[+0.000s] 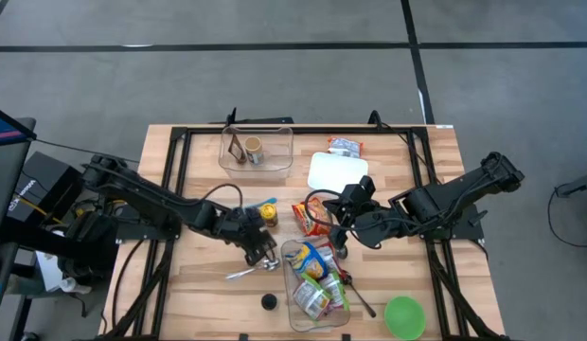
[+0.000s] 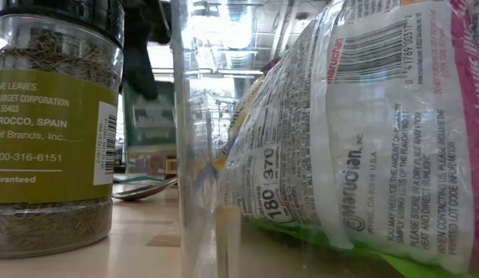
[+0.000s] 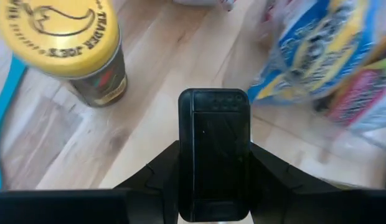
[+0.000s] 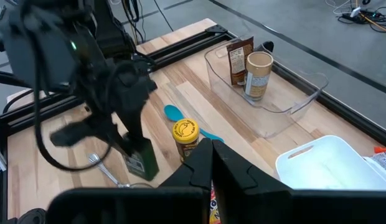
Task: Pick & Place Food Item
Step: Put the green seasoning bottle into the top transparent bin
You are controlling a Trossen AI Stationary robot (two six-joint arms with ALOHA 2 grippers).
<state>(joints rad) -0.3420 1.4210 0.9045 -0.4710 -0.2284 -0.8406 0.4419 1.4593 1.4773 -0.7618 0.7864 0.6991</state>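
My left gripper [image 1: 262,248] is over the table's middle, left of the near clear bin [image 1: 292,284], and is shut on a small dark green packet [image 4: 142,163]. The packet also shows in the low view [image 2: 151,120]. The bin holds several food packets [image 1: 312,270], among them a ramen packet [image 2: 363,131]. My right gripper [image 1: 341,230] is shut over the right end of an orange snack packet [image 1: 308,216], which lies flat on the table. I cannot tell whether it touches the packet. A yellow-lidded jar [image 1: 267,213] stands upright between the two grippers. My left gripper holds the dark green packet by its upper end [image 4: 136,149], its fingers [image 2: 139,54] coming from above and pointing down. The packet hangs upright below the fingers, with its lower edge close to the table. In the left wrist view the fingers grip the packet from both sides.
A metal spoon [image 1: 251,272] lies by my left gripper. A spice jar [image 2: 50,131] stands near the front edge. A far clear bin [image 1: 256,149] holds a jar and a brown packet. A white tray [image 1: 336,170], a snack bag [image 1: 346,146] and a green bowl [image 1: 404,317] lie to the right.
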